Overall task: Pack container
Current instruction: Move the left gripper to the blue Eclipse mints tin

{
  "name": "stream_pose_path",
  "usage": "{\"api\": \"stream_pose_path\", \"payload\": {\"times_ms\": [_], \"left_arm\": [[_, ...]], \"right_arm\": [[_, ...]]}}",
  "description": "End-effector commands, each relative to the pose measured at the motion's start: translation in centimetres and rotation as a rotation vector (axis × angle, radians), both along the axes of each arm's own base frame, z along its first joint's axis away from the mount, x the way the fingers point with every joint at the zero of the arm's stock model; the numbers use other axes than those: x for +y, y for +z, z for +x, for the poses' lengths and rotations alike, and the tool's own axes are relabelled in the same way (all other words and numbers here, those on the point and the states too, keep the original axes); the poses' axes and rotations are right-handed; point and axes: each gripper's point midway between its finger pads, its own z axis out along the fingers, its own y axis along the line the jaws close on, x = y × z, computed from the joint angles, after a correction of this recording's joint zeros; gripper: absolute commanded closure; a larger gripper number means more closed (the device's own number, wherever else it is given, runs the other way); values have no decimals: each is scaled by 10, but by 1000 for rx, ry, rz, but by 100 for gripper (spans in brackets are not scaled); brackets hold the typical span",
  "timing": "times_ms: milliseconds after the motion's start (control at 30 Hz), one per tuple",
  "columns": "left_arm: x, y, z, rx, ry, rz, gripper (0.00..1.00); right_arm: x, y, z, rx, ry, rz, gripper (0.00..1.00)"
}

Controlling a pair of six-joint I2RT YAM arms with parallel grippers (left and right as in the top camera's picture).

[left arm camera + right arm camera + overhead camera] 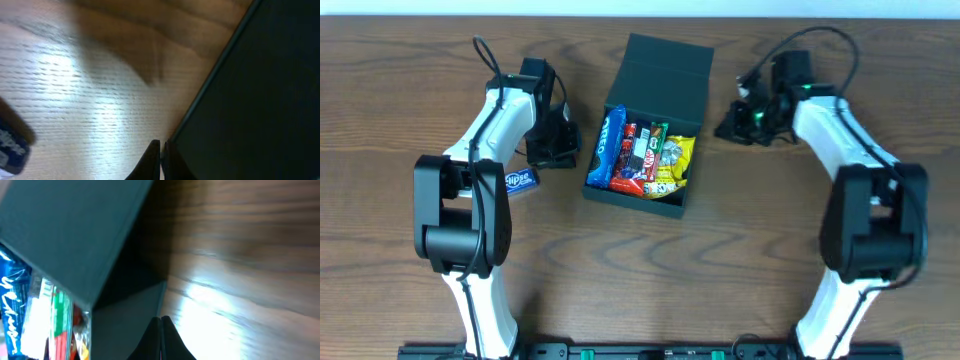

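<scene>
Left gripper (161, 148) at the box's (632, 201) nine o'clock, right gripper (161, 321) at three, both pressed together, empty. Filling seems unfinished; the lid (667, 62) is still open.

A wood-grain table (720, 270) fills the view, with a pale strip (640, 8) beyond its far edge. A small blue-and-white packet (520, 181) lies flat on the bare wood, left of centre. Packed side by side inside the container (660, 70) are a blue Oreo pack (611, 150), red bars (638, 152), a green wrapper (658, 140) and a yellow packet (675, 165).
</scene>
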Motion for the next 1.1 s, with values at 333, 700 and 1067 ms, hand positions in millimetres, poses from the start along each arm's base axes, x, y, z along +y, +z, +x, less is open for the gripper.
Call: {"api": "stream_pose_path", "payload": {"times_ms": [333,700,1067], "left_arm": [[-35,-1,-28,100,-48,-61,94],[-23,-1,-21,68,-44,16,94],[81,129,24,-390,-120,516,94]], "right_arm": [[50,-9,16,-34,-5,81,99],[41,-8,20,-48,-30,36,98],[-34,128,44,-416,-142,-300,99]]}}
